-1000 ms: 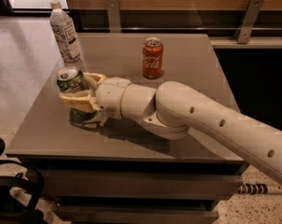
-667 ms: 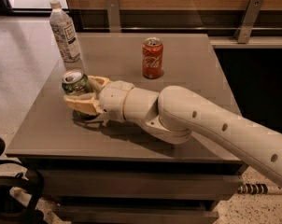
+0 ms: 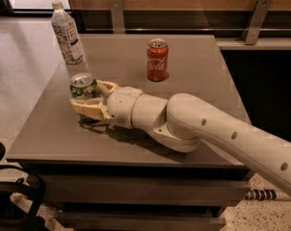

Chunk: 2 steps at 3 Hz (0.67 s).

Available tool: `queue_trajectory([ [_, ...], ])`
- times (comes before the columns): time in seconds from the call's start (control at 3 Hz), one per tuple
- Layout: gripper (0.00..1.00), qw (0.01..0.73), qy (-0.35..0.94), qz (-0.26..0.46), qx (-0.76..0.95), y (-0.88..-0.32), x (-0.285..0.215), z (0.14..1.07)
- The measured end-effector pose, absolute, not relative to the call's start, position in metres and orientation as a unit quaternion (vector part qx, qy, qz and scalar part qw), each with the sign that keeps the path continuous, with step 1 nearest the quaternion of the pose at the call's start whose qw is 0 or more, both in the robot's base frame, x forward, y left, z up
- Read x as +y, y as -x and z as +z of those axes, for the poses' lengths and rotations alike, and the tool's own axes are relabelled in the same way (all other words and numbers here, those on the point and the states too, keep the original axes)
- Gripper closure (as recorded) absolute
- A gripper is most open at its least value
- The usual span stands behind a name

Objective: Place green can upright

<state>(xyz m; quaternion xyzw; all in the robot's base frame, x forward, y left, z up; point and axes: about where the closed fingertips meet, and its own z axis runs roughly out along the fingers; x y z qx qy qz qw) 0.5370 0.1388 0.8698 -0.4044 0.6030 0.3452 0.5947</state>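
The green can (image 3: 84, 87) stands upright on the grey table (image 3: 193, 81) near its left side, silver pull-tab top facing up. My gripper (image 3: 87, 101) reaches in from the right and is opening around the can, one tan finger in front of it and one behind. The can's lower part is hidden by the front finger (image 3: 87, 110).
A red Coca-Cola can (image 3: 157, 59) stands upright at the table's middle back. A clear plastic bottle (image 3: 67, 32) with a white label stands at the back left corner. The table's left edge is close to the green can. A dark counter runs along the back.
The gripper with the green can has shifted slightly to the right and forward; the can looks more upright on the table.
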Motion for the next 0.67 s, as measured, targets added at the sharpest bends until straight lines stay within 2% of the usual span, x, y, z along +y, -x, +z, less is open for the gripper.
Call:
queue_trajectory([
  [0.33, 0.57, 0.595, 0.405, 0.345, 0.603, -0.537, 0.1389, 0.8709],
  [0.67, 0.33, 0.595, 0.405, 0.345, 0.603, -0.5369, 0.139, 0.871],
])
